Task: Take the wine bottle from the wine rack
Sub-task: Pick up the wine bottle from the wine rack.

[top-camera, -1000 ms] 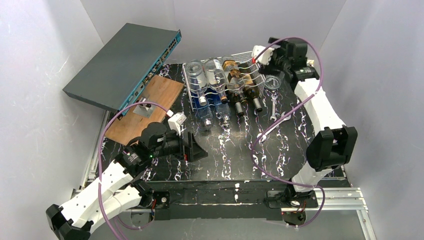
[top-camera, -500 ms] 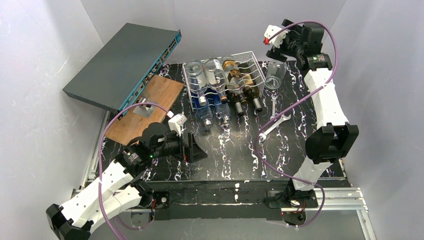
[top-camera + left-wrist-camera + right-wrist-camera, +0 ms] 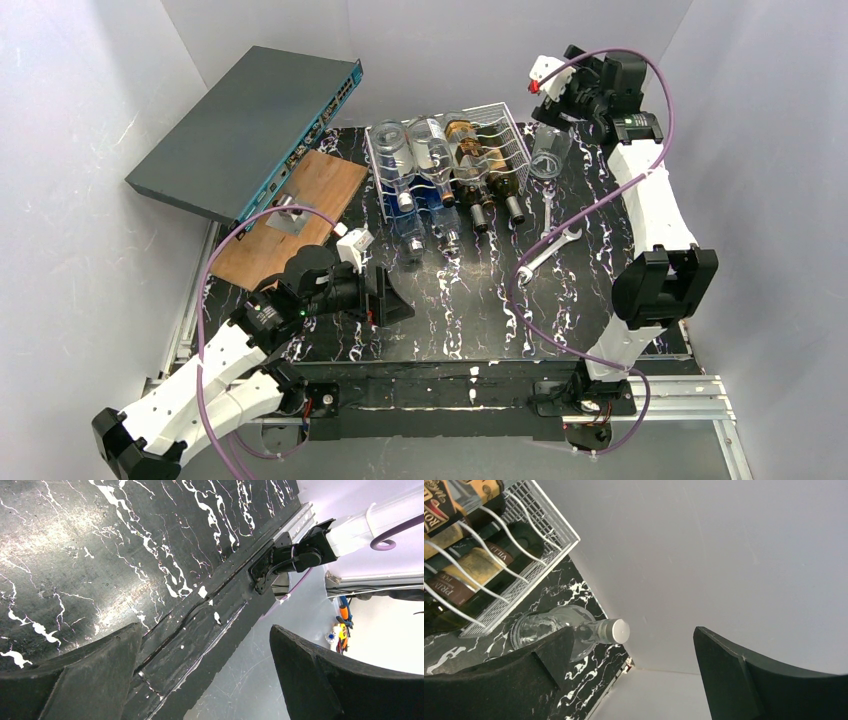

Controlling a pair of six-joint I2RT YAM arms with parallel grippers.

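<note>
The white wire wine rack (image 3: 500,125) stands at the back of the table and holds several bottles (image 3: 470,160) lying in its cradles. Its corner shows in the right wrist view (image 3: 541,525). A clear wine bottle (image 3: 546,155) with a silver cap (image 3: 616,630) stands upright on the table just right of the rack, touching nothing else. My right gripper (image 3: 562,100) hovers above and behind it, open and empty (image 3: 631,630). My left gripper (image 3: 392,300) rests low near the front, open with nothing in it (image 3: 204,629).
A grey network switch (image 3: 250,125) leans at the back left, above a wooden board (image 3: 300,210). Two clear bottles (image 3: 425,235) poke out of the front of the rack. A wrench (image 3: 548,245) lies right of centre. White walls close in on three sides.
My right gripper has risen up and back from beside the clear bottle, which stays standing next to the rack. The left arm has not moved.
</note>
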